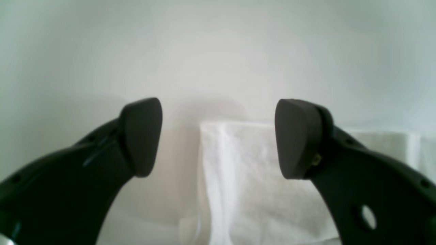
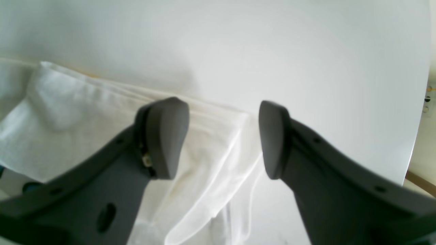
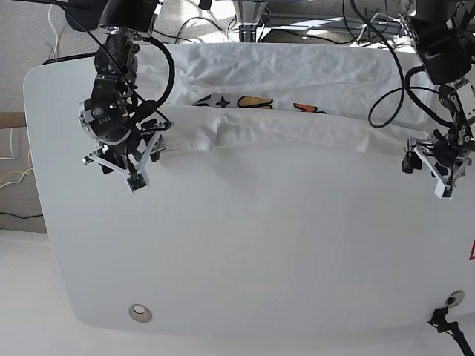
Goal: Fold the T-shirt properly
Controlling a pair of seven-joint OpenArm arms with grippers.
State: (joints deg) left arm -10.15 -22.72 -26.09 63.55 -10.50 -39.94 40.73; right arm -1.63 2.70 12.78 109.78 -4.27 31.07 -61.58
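The white T-shirt (image 3: 297,126) lies folded in a long band along the table's far edge, a strip of its coloured print (image 3: 256,102) showing at the fold. In the base view my right gripper (image 3: 119,172) hovers at the shirt's left end. Its wrist view shows that gripper (image 2: 223,136) open, rumpled T-shirt (image 2: 85,112) cloth lying under and behind the fingers. My left gripper (image 3: 432,176) hangs at the shirt's right end. It is open (image 1: 218,136) with nothing between its pads, a folded T-shirt (image 1: 245,177) corner flat on the table below.
The white table (image 3: 245,245) stretches bare toward the near edge, with a round metal grommet (image 3: 138,313) near the front left corner. Black cables (image 3: 386,89) trail from both arms over the back of the table. Floor lies beyond the table's left edge.
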